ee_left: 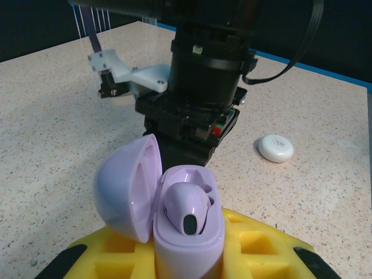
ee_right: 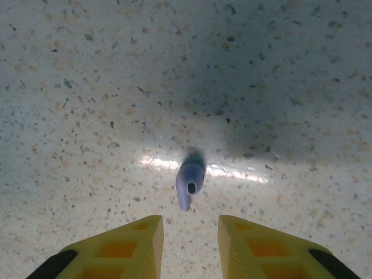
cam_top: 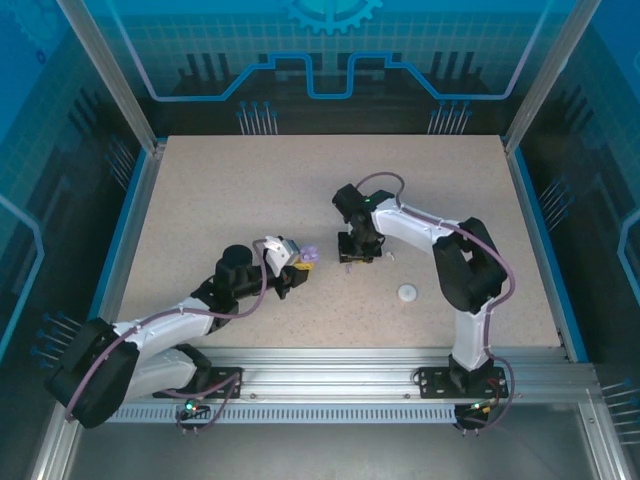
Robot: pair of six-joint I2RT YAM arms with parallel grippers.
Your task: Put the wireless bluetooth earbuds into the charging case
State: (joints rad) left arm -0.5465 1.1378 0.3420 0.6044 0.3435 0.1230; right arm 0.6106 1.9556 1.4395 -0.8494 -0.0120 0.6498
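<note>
The left arm (cam_top: 160,330) and right arm (cam_top: 410,225) wear white shells over black joints, with purple cables (cam_top: 380,177) alongside and yellow, black-edged fingers (ee_right: 125,250).

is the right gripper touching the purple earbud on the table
Apart. In the right wrist view the purple earbud lies on the table ahead of the right gripper, with bare surface between them.

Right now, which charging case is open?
The purple case in the left gripper: hinged open, one purple earbud seated. The white case lies shut on the table.
</note>
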